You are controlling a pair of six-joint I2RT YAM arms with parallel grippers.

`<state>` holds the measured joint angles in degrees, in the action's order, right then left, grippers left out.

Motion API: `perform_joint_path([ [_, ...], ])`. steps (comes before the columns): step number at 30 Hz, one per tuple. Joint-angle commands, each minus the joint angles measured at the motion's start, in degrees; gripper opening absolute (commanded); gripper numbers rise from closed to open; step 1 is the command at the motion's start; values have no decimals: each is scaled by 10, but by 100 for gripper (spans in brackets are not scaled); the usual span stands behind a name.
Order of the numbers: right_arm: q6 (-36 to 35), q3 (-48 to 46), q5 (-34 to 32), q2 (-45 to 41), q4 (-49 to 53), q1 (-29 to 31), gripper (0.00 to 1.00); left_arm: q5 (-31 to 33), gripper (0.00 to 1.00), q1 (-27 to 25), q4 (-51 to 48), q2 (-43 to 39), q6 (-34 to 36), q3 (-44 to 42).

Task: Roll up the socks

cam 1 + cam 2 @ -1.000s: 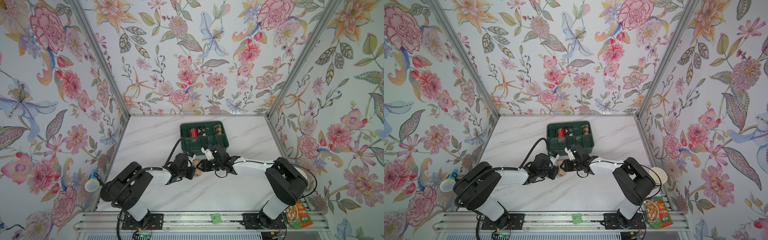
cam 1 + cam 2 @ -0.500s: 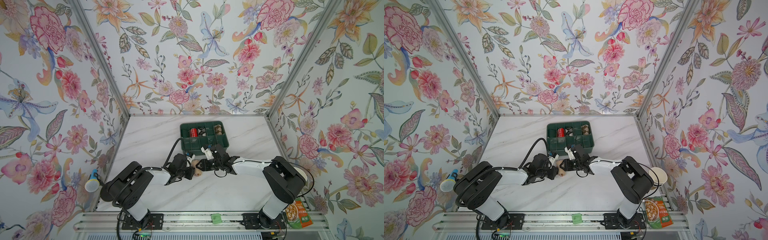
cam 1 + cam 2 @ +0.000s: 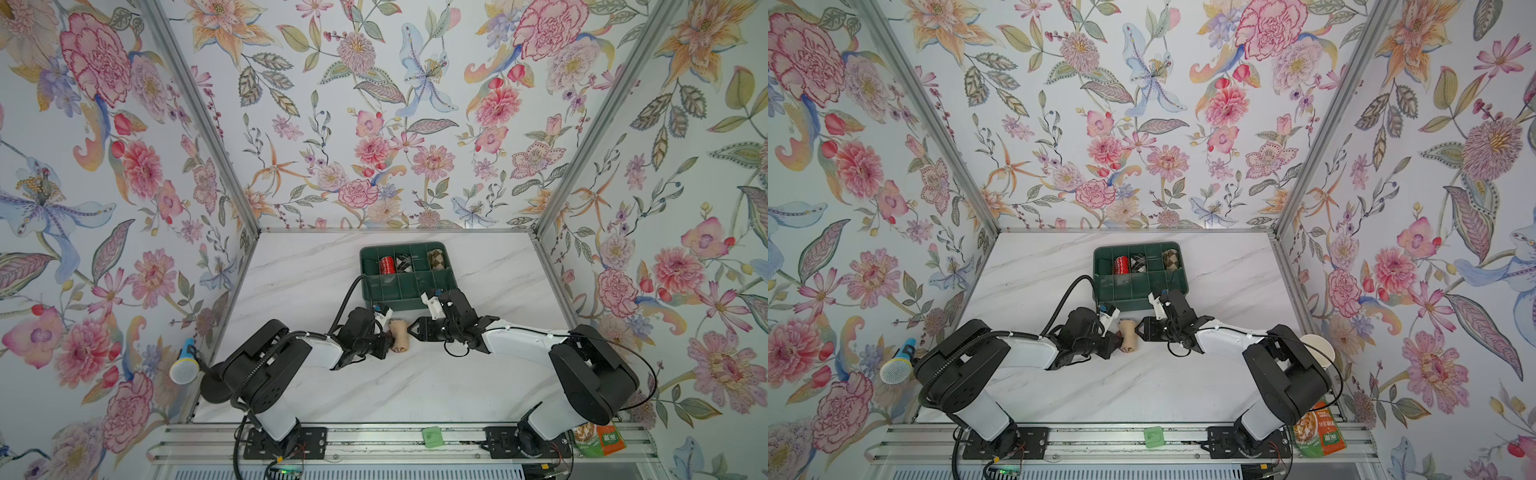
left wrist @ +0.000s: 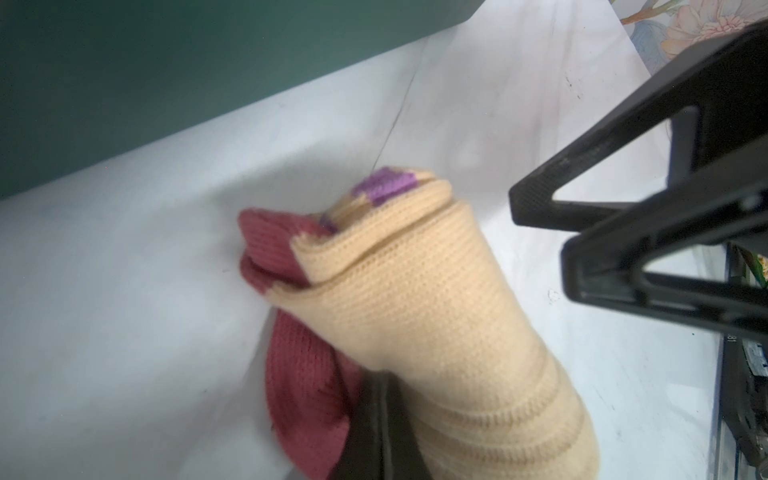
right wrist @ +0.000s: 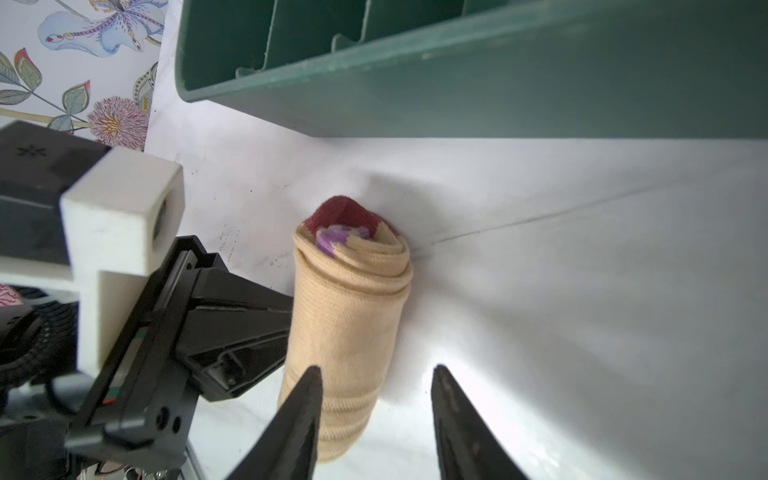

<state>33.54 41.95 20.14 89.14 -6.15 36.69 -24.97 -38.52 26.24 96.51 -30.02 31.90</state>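
At the far left a mic [image 3: 185, 368] is seen by the edge of the bench [image 3: 395, 386]. The left arm [image 3: 316, 357] is stretched low over the bench toward the middle. The left fingers [image 4: 374, 415] are pressed together, and in the left wrist view their tips are set against the near end of the roll [image 4: 415, 311], where beige meets maroon. Whether a fold of cloth is caught between them cannot be told.

The roll [image 3: 400, 336] is laid on the bench at mid-width, just in front of the tray [image 3: 390, 286] and apart from it. It is wound in beige, with maroon and a purple patch shown at its open end [image 5: 340, 226], which is turned toward the tray.

The right fingers [image 5: 303, 415] are spread. In the right wrist view one finger is seen in front of the roll's near end and the other over bare bench beside it, so nothing is gripped. In both top views their tips [image 3: 1142, 326] are seen just beside the roll, opposite the left fingers [image 3: 1115, 345].

Three rolled pairs are held in the tray's far row: a red one [image 3: 386, 264], a checked one [image 3: 402, 264] and a brown one [image 3: 436, 259]. At the far right a cup [image 3: 1318, 349] and a packet [image 3: 1320, 432] are seen past the bench edge.
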Motion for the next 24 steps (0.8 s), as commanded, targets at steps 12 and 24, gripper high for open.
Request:
perform_joint_path([
  [12, 24, 7, 59, 60, -29, -5, 42, 10, 0, 3, -74, 33, 0, -19],
  [24, 68, -34, 105, 62, -118, -14, 43, 8, 0, 5, -71, 35, 0, -22],
])
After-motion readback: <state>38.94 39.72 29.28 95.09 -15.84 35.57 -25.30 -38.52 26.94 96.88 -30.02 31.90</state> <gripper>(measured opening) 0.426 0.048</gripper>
